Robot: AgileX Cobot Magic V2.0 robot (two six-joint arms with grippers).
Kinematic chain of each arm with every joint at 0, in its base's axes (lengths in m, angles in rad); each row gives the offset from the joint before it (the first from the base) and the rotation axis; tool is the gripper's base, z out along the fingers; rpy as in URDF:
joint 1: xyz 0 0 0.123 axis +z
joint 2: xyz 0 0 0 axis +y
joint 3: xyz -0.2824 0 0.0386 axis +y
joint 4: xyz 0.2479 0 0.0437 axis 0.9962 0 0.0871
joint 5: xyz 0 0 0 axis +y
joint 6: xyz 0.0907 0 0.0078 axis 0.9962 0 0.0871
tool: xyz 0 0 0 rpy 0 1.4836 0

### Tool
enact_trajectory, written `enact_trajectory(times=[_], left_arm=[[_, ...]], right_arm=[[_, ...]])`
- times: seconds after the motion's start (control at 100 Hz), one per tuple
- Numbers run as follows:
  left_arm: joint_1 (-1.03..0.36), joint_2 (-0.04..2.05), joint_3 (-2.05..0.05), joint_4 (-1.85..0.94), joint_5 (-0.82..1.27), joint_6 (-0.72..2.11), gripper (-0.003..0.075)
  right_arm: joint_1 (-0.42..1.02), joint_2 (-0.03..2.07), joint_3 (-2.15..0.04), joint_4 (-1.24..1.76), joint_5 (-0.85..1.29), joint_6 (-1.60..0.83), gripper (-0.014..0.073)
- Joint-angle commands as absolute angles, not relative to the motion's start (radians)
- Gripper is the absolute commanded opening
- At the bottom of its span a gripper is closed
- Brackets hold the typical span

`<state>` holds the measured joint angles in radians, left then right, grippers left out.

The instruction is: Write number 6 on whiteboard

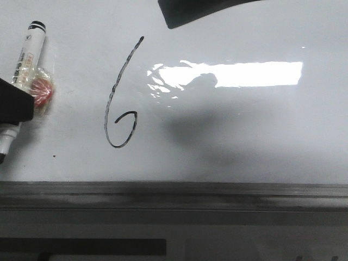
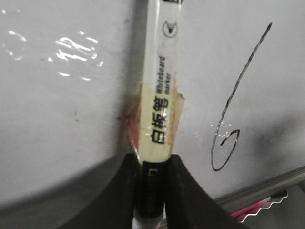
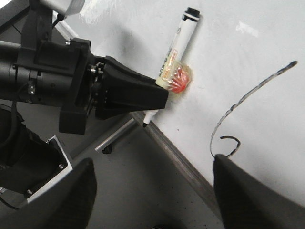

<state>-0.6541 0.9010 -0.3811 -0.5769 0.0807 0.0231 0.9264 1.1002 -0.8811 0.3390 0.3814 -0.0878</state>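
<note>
Left jaws [image 2: 151, 191] clamping marker [image 2: 161, 102], number 6 [image 1: 120, 98] just beside

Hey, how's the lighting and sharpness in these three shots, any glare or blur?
Front view: a bright glare bar on the whiteboard right of the number 6, a soft shadow below. Left wrist view: marker slightly blurred, small glints. Right wrist view: sharp, right claw fingers dark.

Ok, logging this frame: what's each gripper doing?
Left gripper: shut on the marker pen.
Right gripper: open, holding nothing.
</note>
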Motion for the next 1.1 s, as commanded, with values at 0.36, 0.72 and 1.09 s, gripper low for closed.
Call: enact_trajectory(times=[0.36,0.72,1.09], left_arm=[[-0.666,0.968,-0.418,-0.61,-0.025,0.018,-0.0018],[-0.666,0.954,-0.451,-0.61,-0.025,0.018,0.0443],[-0.664,0.755,-0.457,-0.584,0.054,0.021,0.0287]], right_arm=[[0.919,1.075,-0.911,0.349,0.326,-0.098,0.0457],[0.919,1.075,-0.911,0.35,0.326,-0.098,0.0457],[0.919,1.031,-0.9,0.334,0.349,-0.098,-0.0031]])
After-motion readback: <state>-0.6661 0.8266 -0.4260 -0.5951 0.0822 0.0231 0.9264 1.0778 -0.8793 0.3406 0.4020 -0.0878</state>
